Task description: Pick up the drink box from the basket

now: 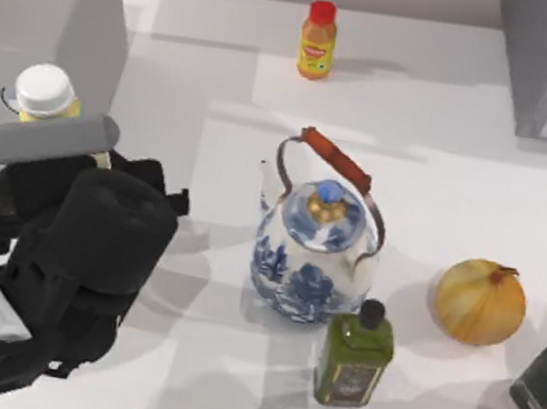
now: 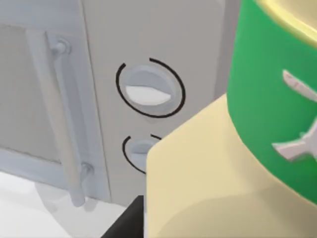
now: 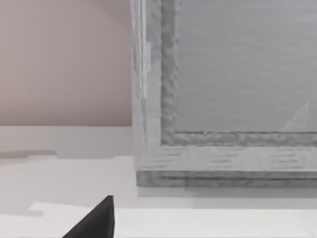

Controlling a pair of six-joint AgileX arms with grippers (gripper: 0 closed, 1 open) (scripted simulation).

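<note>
— Where's my left arm?

— Over the counter's point(image 1: 461, 159) left edge, its gripper hidden under the wrist; I cannot tell its opening. A white-capped yellow bottle point(image 1: 46, 94) sits right in front, green-labelled in the left wrist view.

— And rightward?

— Blue-and-white teapot point(image 1: 313, 245) mid-counter, orange bottle point(image 1: 317, 41) at the back edge, olive oil bottle point(image 1: 355, 354) near the front, onion point(image 1: 480, 300) toward the right edge. I can't make out the drink box or a basket.

White table point(image 1: 444, 136) — grey cabinets at both far corners, pinkish wall point(image 3: 64, 59) behind.
</note>
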